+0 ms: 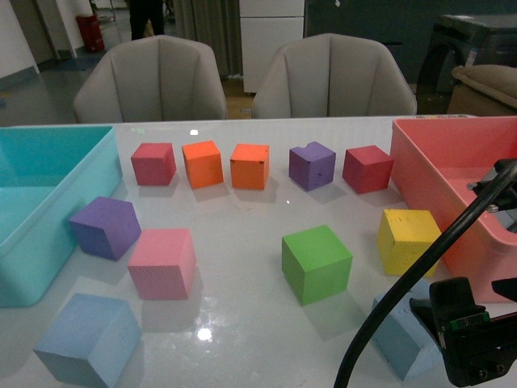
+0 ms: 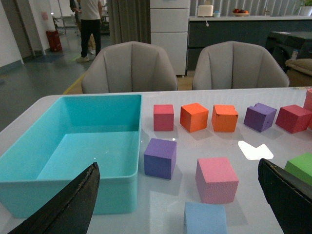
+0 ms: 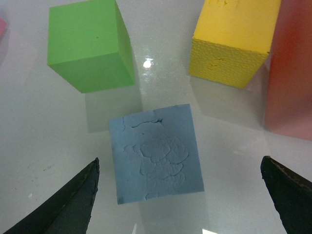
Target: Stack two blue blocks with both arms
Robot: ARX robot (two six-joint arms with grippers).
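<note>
One pale blue block (image 1: 87, 338) lies at the table's front left; it also shows in the left wrist view (image 2: 205, 219), low between the open jaws of my left gripper (image 2: 178, 214), which is out of the front view. The other blue block (image 1: 401, 335) lies at the front right, partly hidden by my right arm. In the right wrist view this block (image 3: 155, 153) has a cracked top face and sits between the wide-open fingers of my right gripper (image 3: 180, 200), which hovers above it. Both grippers are empty.
A teal bin (image 1: 97, 174) stands at the left, a pink bin (image 1: 420, 190) at the right. Green (image 1: 316, 263), yellow (image 1: 408, 240), pink (image 1: 162, 263) and purple (image 1: 105, 227) cubes lie mid-table. A row of red, orange and purple cubes sits behind. Two chairs stand beyond.
</note>
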